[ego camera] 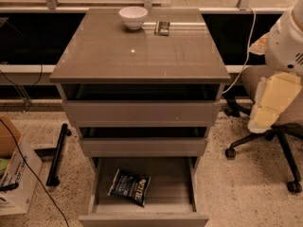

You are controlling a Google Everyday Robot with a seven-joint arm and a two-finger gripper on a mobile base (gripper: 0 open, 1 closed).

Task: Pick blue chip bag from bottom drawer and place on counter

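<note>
Three drawers show on the cabinet, and the bottom drawer (pixel 170 183), down at six o'clock, is pulled out the furthest. One blue chip bag (pixel 129 187) lies flat on its floor, toward the seven o'clock corner and nearer the left wall than the right.

The gripper (pixel 272 103) hangs out at three o'clock, beside the cabinet and over one office chair (pixel 251 142), well apart from the bag. It is open, and the bag is plainly not in it.

So the reach looks only just begun. The next move calls for swinging toward six o'clock and dropping into the drawer in front of the middle drawer's face (a snug entry). It must then pinch the crinkly foil and lift.

The counter (pixel 142 56) waits at twelve o'clock with one white bowl (pixel 133 17) and one small dark object (pixel 162 28) along its far edge.
</note>
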